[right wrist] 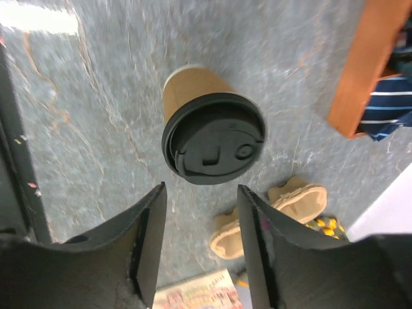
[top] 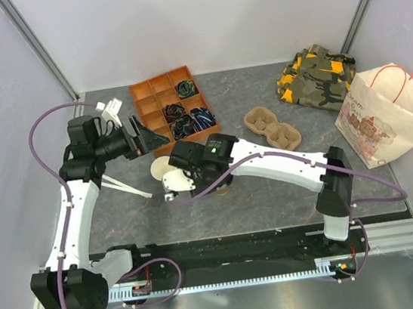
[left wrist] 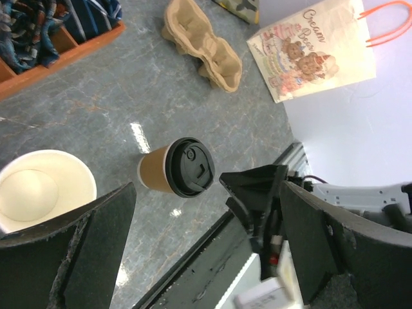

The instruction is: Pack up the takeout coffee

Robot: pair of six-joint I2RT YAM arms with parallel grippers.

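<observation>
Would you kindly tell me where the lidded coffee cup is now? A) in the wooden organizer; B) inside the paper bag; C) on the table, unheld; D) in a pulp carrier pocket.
C: the lidded coffee cup stands on the grey table below the open right hand, untouched, and the pulp carrier is empty.

Takeout coffee (right wrist: 212, 138), tan paper cup, black lid on, upright on grey table (right wrist: 96, 96)

Top view high, from the near edge, wrist views close, angled downward — both share the takeout coffee (left wrist: 188, 168)
</observation>
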